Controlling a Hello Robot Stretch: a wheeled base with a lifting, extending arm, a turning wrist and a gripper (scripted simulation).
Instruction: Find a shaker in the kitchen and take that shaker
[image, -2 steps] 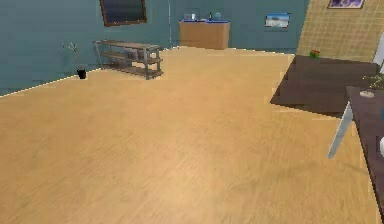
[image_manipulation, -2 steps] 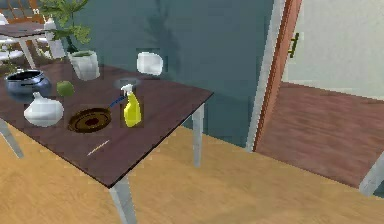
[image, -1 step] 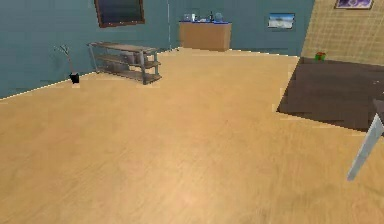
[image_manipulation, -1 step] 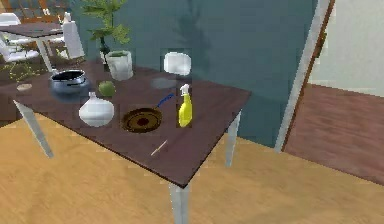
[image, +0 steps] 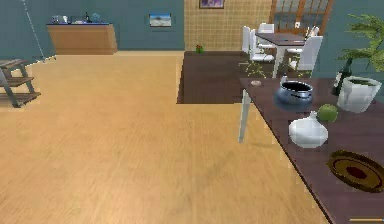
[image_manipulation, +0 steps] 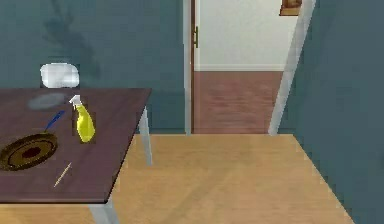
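— What's nearest?
— A dark table (image: 318, 165) with a white vase (image: 308, 131), then a blue bowl (image: 295, 94). Far off, a counter (image: 82, 38).
— The shaker? The gripper?
— Perhaps the shaker is among the counter's specks. The gripper's grasp, I cannot tell.

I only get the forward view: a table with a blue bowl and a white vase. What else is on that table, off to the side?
Observer: In the arm side view, a yellow spray bottle stands on the table.
Operator: Anything near the bottle?
Observer: The blue handle of a frying pan lies just left of it.
Operator: And beyond the table?
Observer: An open doorway leads to a room with a reddish floor.
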